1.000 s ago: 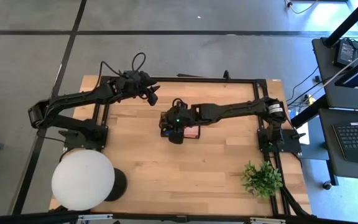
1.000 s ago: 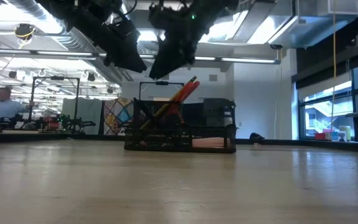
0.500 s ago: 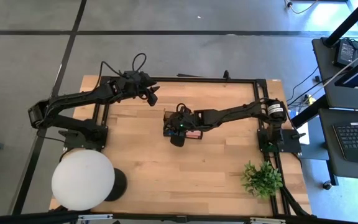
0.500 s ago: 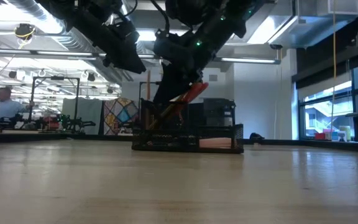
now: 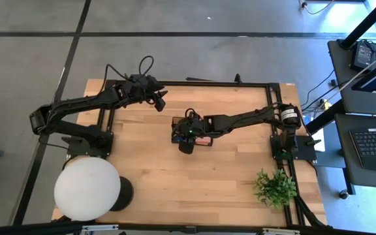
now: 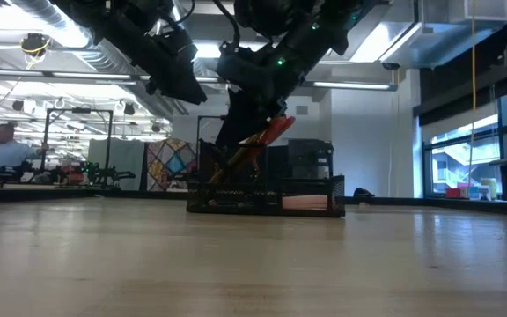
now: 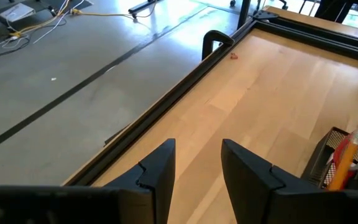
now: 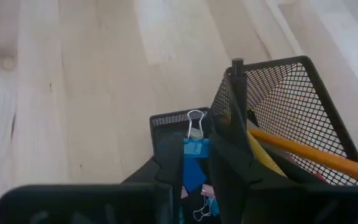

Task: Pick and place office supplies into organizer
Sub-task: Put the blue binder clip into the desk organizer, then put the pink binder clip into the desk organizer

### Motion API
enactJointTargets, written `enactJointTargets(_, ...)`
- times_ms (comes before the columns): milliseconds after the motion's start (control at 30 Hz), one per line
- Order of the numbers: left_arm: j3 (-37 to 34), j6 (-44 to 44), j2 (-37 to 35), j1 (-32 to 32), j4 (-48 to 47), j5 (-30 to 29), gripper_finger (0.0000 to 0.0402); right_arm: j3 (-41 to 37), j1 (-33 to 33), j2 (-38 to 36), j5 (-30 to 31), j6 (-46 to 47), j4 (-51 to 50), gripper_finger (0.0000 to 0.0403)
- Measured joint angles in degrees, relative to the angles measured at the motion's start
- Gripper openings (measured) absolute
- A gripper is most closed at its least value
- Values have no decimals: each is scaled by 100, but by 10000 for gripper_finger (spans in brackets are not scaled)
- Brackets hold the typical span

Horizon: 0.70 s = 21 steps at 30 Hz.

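Our right claw (image 8: 191,177) pinches the blue binder clip (image 8: 195,155) over the organizer (image 8: 291,106); we centre it above the small compartment, then release. Left claw (image 7: 194,168) waits spread.

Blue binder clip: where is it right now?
The blue binder clip sits between the right gripper's fingers, over the organizer's small front compartment near table centre.

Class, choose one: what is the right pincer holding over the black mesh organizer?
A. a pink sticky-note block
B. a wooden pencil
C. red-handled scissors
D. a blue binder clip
D: the right wrist view shows the right pincer shut on a blue binder clip above the organizer.
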Motion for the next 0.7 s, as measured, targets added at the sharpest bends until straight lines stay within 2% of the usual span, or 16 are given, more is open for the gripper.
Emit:
enactJointTargets(533,0,0,0,0,0,0,125,-11,-7,19,-33,24,2,115)
enactJointTargets(700,0,2,0,0,0,0,125,39,-9,19,-29,56,-40,119)
